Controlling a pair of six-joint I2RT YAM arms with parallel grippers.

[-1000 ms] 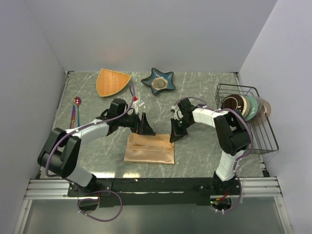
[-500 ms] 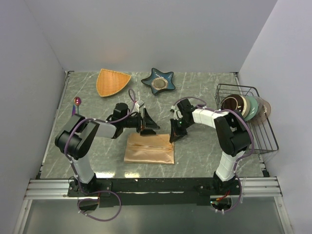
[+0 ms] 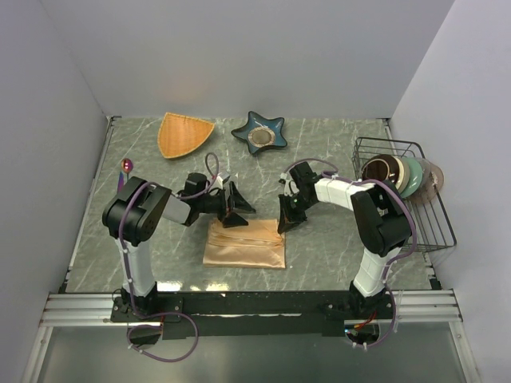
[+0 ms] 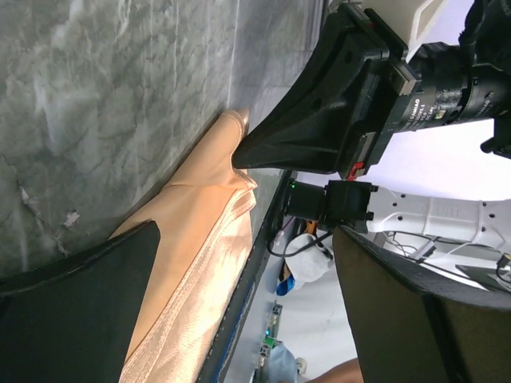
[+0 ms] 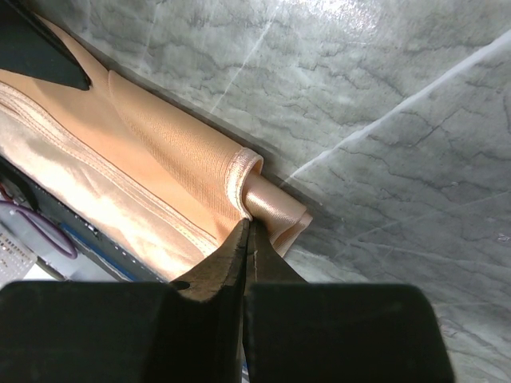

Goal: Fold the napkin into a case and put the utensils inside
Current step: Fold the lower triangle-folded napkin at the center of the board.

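Napkin (image 3: 244, 243) lies part-folded near the counter's (image 3: 335, 152) near edge; folding is likely your current step. Your left fingers (image 4: 80, 319) gape at the middle of its far edge, your right fingers (image 5: 215, 275) are together at its far-right corner. Next, close the left.

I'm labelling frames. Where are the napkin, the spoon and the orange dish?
napkin (image 3: 243, 246): top view, centre of the folded cloth.
spoon (image 3: 126, 166): top view, its round bowl.
orange dish (image 3: 184, 134): top view, middle of its face.

left arm (image 3: 144, 211): elbow swung in from far left, closer to napkin (image 3: 244, 243) | left gripper (image 3: 238, 214): turned more sideways
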